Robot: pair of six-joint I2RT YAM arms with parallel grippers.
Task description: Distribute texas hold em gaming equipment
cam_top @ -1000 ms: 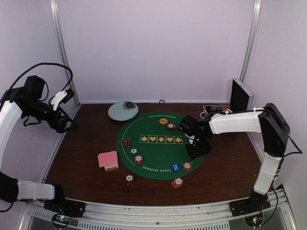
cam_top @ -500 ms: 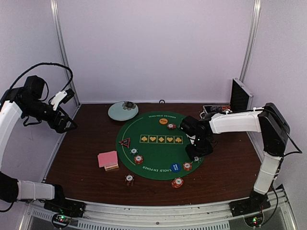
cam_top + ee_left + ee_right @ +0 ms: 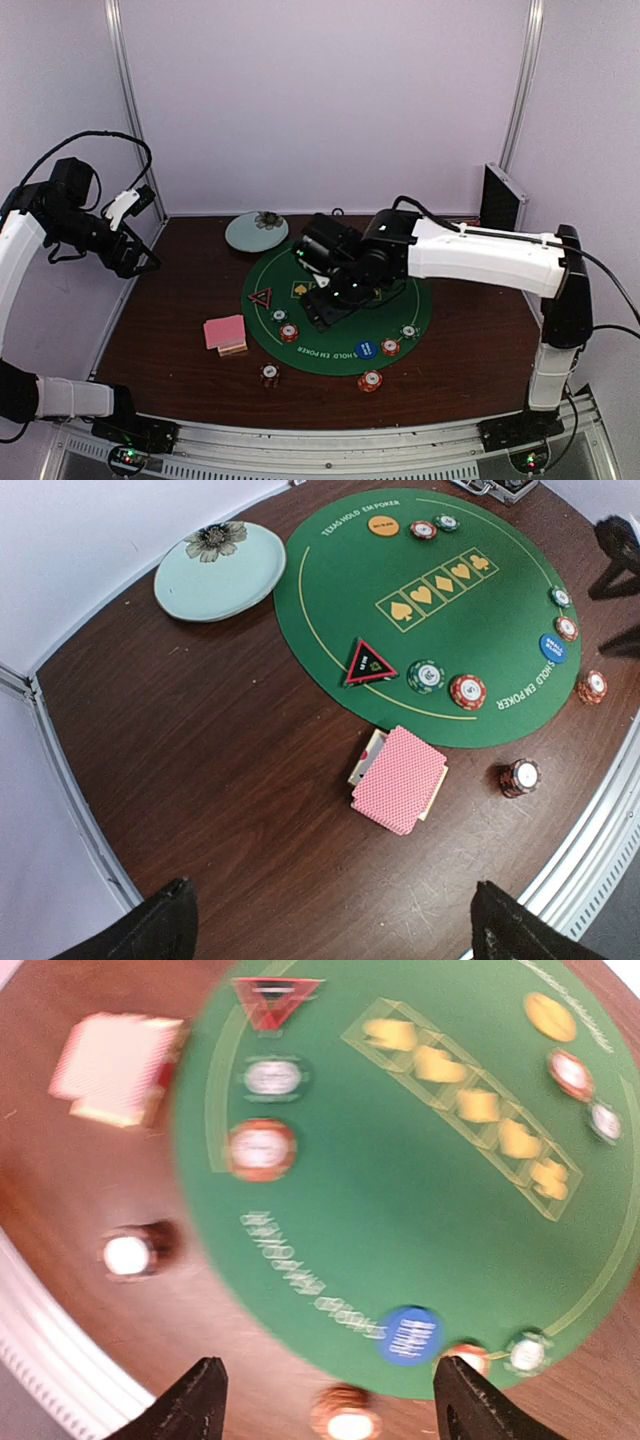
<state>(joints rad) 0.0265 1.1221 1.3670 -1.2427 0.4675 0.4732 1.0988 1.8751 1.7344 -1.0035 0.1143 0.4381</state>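
Holding my right gripper (image 3: 328, 1380) above the green mat (image 3: 400, 1180), jaws apart and empty, I see the blue disc button (image 3: 408, 1335) under it; left gripper (image 3: 332, 900) stands wide, pink cards (image 3: 400, 778) below.

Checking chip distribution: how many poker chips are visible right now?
8 chips or stacks: red and green by the orange button; green and red near the triangle marker; green and red by the blue button; red and dark on the table. Stacks may hide more.

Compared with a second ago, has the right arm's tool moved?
Yes. The right tool swung left across the green mat, from its right edge to left of centre.
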